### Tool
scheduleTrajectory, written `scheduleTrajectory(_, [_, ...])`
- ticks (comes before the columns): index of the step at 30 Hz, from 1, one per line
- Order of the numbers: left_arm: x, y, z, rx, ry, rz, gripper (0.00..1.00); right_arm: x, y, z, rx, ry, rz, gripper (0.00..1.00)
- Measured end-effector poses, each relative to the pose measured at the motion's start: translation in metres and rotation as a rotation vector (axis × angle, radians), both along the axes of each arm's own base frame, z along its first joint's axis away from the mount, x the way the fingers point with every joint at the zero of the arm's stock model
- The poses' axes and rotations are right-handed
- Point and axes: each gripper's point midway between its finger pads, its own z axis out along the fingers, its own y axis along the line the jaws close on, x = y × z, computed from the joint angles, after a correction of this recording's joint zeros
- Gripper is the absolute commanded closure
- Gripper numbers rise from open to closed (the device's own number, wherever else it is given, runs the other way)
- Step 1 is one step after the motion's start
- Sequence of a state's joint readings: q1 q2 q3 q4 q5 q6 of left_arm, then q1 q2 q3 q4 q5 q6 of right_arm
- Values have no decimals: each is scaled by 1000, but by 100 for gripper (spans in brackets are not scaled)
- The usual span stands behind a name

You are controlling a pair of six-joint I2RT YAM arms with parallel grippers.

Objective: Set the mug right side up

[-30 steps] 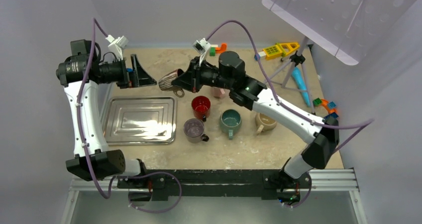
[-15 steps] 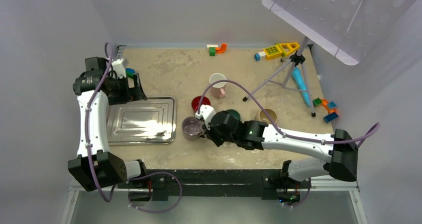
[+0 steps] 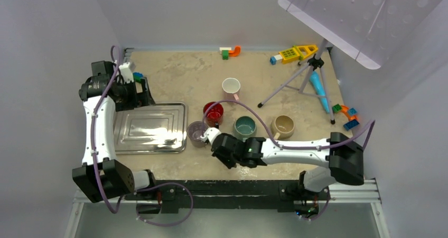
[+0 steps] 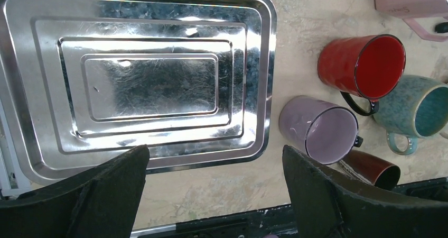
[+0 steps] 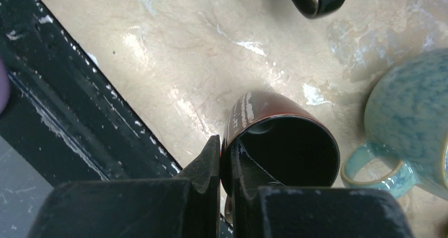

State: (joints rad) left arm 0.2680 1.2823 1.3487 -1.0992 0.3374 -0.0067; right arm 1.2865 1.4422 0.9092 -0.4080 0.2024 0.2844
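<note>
Dark brown mug (image 5: 288,148), lower centre of right-wrist frame, being pinched by rim in right gripper (image 5: 226,149). Left gripper (image 4: 214,153) being held wide over steel tray (image 4: 267,90). Risk: thin rim hold slipping, mug being tipped against teal mug (image 5: 407,116).

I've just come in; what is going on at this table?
The right gripper is shut on the rim of a dark reddish-brown mug beside the purple mug, near the table's front edge, one finger inside and one outside. Its mouth faces the wrist camera; whether it rests on the table is unclear. The left gripper hangs open above the metal tray.
</note>
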Motion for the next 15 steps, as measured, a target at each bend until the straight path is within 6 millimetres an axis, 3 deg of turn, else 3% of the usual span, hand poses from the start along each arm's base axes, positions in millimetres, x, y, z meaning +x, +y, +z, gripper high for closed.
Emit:
scheduleTrajectory(3, [0,0,-5,2,3,2,0,4,7,-1,-23,-8,-12,100])
scheduleTrajectory(5, [-2,0,-8,2,9,3,0,7,10,-2,-49,-7,-22,70])
scheduleTrajectory(6, [-3,0,-9,2,10,3,0,8,11,-2,-58,-7,-28,60])
scheduleTrajectory(11, [-3,0,-8,4,2,2,0,8,10,-5,-127,-8,-31,39])
scheduleTrajectory(15, [-1,0,-7,3,-7,1,0,13,23,30,-71,-29,-37,16])
